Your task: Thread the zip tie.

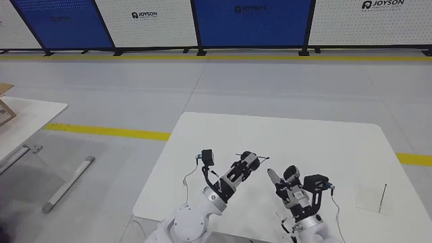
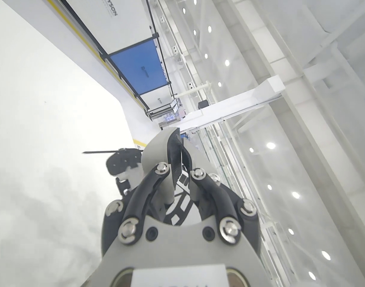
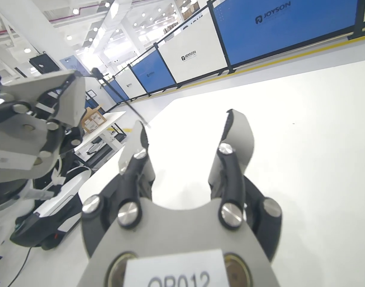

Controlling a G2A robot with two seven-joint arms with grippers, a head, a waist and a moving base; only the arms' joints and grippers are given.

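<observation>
My left gripper (image 1: 251,160) is held above the near part of the white table (image 1: 283,135) and is shut on a thin black zip tie (image 1: 260,157), which sticks out on both sides of the fingers. In the right wrist view the left gripper (image 3: 69,82) holds the zip tie (image 3: 122,98) slanting down, and the tie's tip ends just beside one fingertip of my right gripper (image 3: 188,126). The right gripper (image 1: 281,173) is open with nothing between its fingers. In the left wrist view the left gripper's pads (image 2: 176,150) are pressed together, and the zip tie's end (image 2: 100,152) pokes out sideways.
A second black zip tie (image 1: 383,197) lies on a clear sheet (image 1: 368,199) near the table's right edge. A neighbouring table (image 1: 27,118) stands to the left. Blue and white partition panels (image 1: 250,7) line the far side of the floor.
</observation>
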